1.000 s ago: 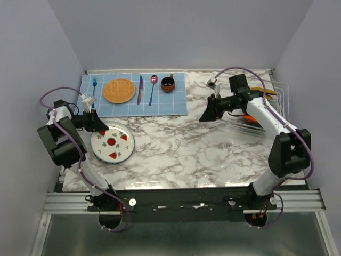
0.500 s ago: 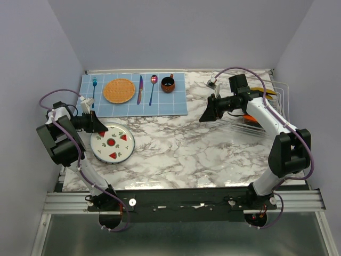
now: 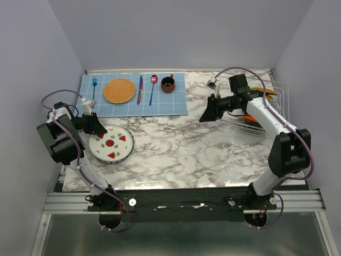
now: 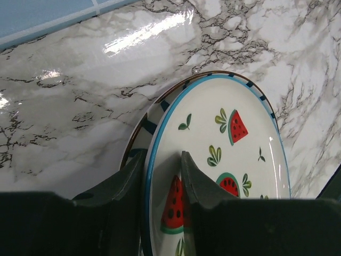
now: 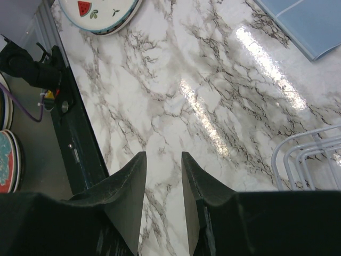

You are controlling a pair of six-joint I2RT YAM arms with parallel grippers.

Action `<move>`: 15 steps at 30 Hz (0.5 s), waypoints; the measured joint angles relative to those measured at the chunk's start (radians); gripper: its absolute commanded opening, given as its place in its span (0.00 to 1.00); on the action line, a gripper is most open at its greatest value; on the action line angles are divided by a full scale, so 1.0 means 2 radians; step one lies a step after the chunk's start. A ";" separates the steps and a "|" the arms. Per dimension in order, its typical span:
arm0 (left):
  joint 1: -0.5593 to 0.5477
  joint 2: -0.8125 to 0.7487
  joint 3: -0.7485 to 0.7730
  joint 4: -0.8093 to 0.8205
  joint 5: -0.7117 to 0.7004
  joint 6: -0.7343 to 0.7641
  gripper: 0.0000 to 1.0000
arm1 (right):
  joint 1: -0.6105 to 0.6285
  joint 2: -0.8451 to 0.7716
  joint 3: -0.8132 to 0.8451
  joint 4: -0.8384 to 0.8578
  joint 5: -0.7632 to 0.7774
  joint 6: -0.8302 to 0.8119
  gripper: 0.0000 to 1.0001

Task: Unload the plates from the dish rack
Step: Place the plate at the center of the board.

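My left gripper [image 3: 95, 127] is shut on the back-left rim of a white plate with red watermelon wedges and a blue edge [image 3: 112, 143]. The plate lies at the left of the marble table. In the left wrist view the fingers [image 4: 197, 181] pinch its rim [image 4: 234, 154], and a striped plate [image 4: 143, 128] shows beneath it. The white wire dish rack [image 3: 269, 120] stands at the right edge and holds a yellow plate [image 3: 266, 92] and an orange one [image 3: 249, 117]. My right gripper [image 3: 206, 114] is open and empty above the table, left of the rack [image 5: 309, 154].
A blue placemat [image 3: 176, 104] at the back holds an orange woven disc [image 3: 119, 90], a fork [image 3: 94, 85], a knife [image 3: 140, 89], a spoon [image 3: 153, 85] and a dark cup [image 3: 168, 84]. Other plates [image 5: 8, 160] show below the table edge.
The watermelon plate has settled slightly lower and flatter, with my left gripper still on its rim. The right arm has not moved.
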 measured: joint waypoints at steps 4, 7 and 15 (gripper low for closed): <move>-0.001 0.001 -0.001 0.009 -0.017 0.009 0.40 | 0.000 0.000 0.000 0.000 0.000 0.000 0.41; 0.000 0.002 -0.001 0.009 -0.019 0.012 0.44 | 0.000 0.000 0.000 0.000 0.000 -0.001 0.41; 0.000 0.000 -0.001 0.015 -0.044 0.032 0.54 | 0.000 0.000 0.000 0.000 0.000 -0.001 0.41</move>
